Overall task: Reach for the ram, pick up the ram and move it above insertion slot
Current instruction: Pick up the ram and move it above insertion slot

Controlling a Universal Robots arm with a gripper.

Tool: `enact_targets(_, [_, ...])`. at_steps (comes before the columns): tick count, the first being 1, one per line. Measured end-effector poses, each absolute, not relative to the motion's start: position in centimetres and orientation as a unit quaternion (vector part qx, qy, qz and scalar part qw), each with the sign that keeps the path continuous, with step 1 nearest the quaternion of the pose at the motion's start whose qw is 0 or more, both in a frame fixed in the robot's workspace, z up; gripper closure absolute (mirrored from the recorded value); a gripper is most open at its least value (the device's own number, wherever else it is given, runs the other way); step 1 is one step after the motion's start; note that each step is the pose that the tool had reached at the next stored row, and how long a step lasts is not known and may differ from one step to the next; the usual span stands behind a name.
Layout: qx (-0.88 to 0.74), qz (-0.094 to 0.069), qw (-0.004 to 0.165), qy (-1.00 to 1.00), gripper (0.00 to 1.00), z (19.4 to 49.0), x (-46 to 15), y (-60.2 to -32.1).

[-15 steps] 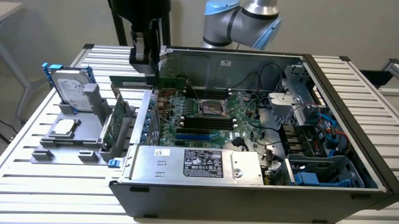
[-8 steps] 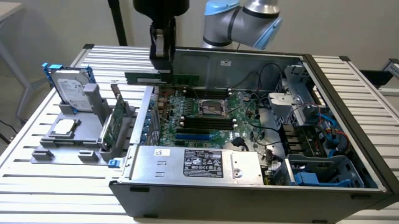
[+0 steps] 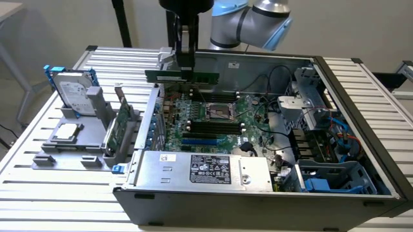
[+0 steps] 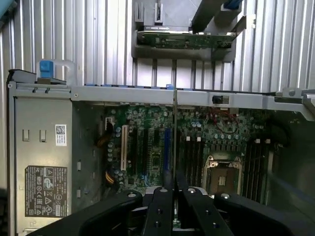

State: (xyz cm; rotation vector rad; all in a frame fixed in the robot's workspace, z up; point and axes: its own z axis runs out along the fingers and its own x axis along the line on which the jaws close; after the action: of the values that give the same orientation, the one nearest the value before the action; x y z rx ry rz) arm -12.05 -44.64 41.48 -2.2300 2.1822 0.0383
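My gripper (image 3: 185, 71) hangs over the open computer case, shut on the ram (image 3: 206, 77), a thin green stick held level and on edge above the motherboard's far left part. In the wrist view the ram (image 4: 175, 128) appears edge-on as a thin line running out from between the black fingers (image 4: 161, 209). Below it lies the motherboard (image 3: 213, 113) with its dark memory slots (image 3: 213, 127), beside the CPU socket (image 3: 218, 110). The stick floats clear of the board, touching nothing else.
On the exterior view's left, a grey holder (image 3: 71, 150) carries a silver hard drive (image 3: 72, 91), a broader green card (image 3: 116, 126) and a chip (image 3: 66, 131). The power supply (image 3: 203, 169) fills the case's near side. Cables and drive bays (image 3: 322, 145) crowd the right.
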Motion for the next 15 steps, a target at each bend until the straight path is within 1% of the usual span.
enact_targets(15, [-0.715,0.011,0.009,0.699,0.87,41.3,-8.6,-40.1])
